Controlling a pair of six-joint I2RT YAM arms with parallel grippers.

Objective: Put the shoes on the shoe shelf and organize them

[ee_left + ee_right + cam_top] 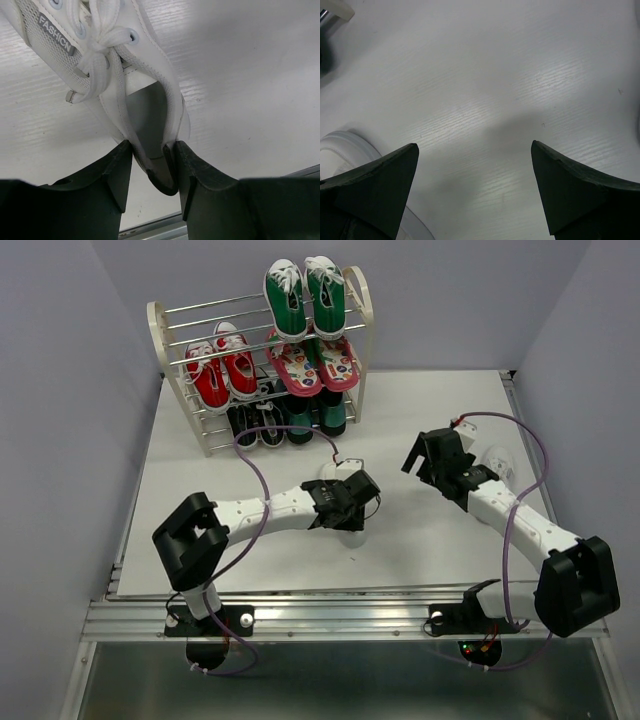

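My left gripper (352,502) is shut on the heel of a white sneaker (107,55). Its fingers (119,172) pinch the heel collar, low over the table's middle, and the shoe shows below the gripper in the top view (355,536). A second white sneaker (497,459) lies beside my right arm, partly hidden. My right gripper (420,456) is open and empty over bare table (475,170). The shoe shelf (180,325) holds red sneakers (222,368) on its middle tier and black sneakers (256,426) on the bottom tier.
Green sneakers (305,295) sit on the top tier at the right, with pink sandals (316,365) below them. Dark shoes (318,417) fill the bottom tier's right side. A shelf foot (336,7) and a white sneaker's edge (345,147) show in the right wrist view.
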